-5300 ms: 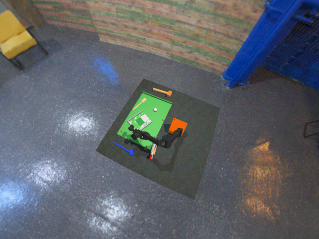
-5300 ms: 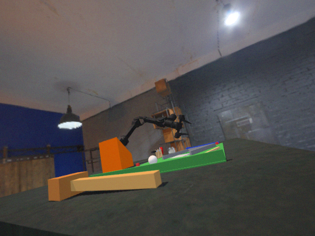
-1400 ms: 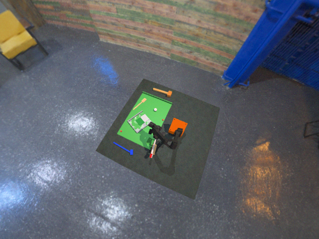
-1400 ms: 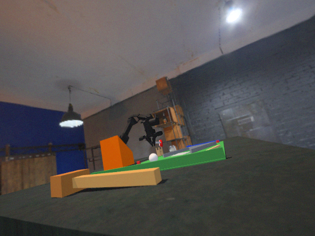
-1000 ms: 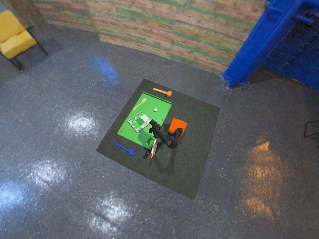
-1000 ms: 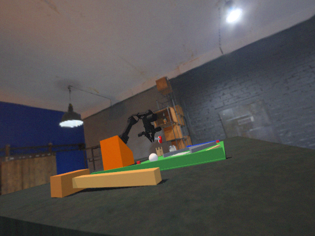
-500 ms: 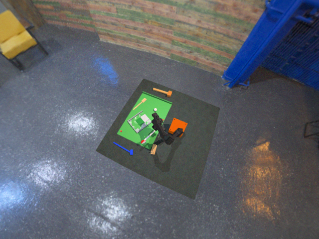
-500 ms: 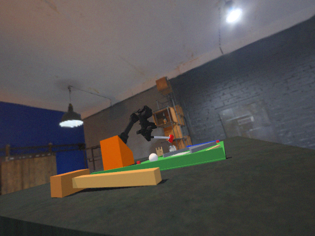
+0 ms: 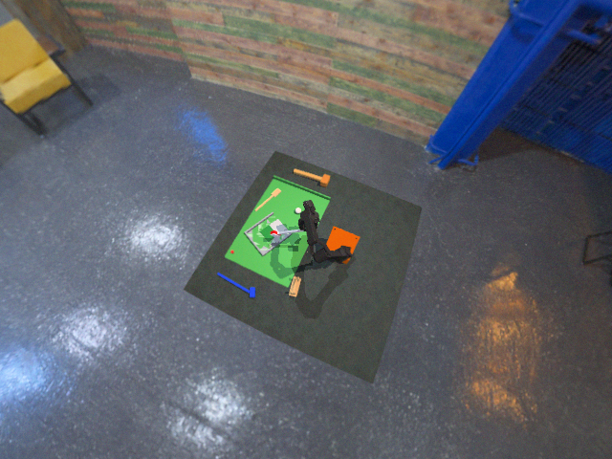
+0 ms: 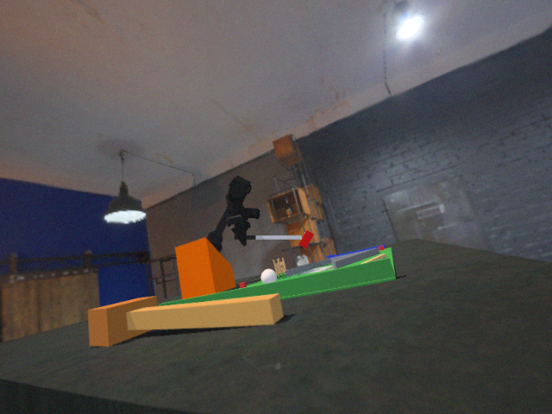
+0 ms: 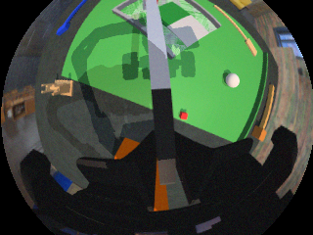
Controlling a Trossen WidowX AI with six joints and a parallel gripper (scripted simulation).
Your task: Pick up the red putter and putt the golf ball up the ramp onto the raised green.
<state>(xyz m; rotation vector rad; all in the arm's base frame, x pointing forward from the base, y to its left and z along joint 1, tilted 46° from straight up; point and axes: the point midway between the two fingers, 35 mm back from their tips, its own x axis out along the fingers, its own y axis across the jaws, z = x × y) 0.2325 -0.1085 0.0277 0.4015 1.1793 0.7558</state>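
In the exterior view's lower left, nearest the lens, a tan wooden mallet with an orange block head lies flat on the dark grey-green mat. Behind it, left of centre, stands the orange box base from which the black arm rises. The black parallel-jaw gripper hangs above the bright green putting surface, jaws clenched on the dark handle end of the red putter, a grey shaft with a small red head that points toward the right of the frame, roughly level and well clear of the green. The white golf ball rests on the green just right of the orange box (below the gripper, apart from the putter). Farther back, at centre right, the grey ramp slopes upward. In the wrist view the shaft runs up the frame's middle, its red head near the top edge over the ramp.
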